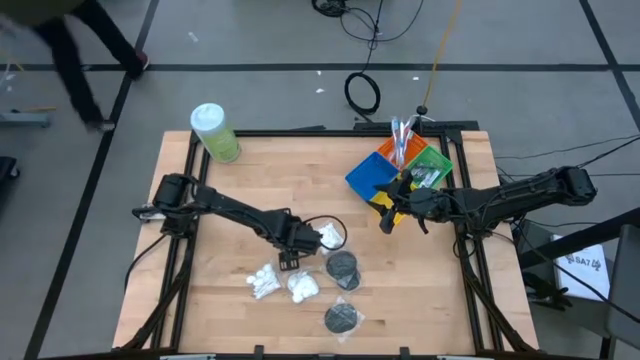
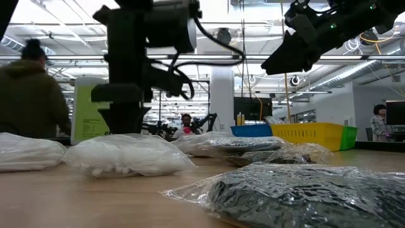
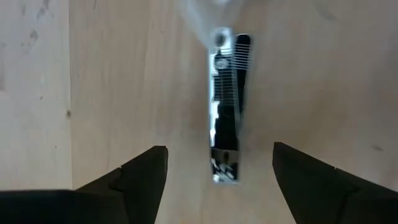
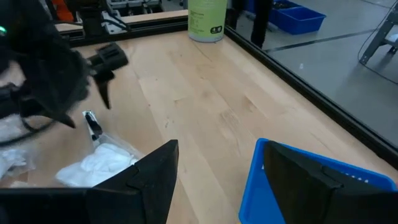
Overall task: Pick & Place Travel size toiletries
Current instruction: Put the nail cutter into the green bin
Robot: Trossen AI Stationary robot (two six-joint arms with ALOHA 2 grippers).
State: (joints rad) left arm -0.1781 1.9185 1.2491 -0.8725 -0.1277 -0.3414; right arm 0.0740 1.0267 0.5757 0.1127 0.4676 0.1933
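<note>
I see my left hand (image 3: 219,180) spread, hovering over a silver nail clipper lying mid-table (image 1: 240,180) beside the cotton-ball bags (image 1: 265,282). My right hand (image 4: 214,180) hangs spread above the blue bin (image 4: 311,186).

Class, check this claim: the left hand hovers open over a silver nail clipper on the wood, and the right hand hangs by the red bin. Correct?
One error: the bin beside the right hand is blue, as the right wrist view shows. The left hand does hover open over the silver nail clipper.

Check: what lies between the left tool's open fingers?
In the left wrist view, a silver nail clipper lies on bare table between the left tool's fingers.
</note>
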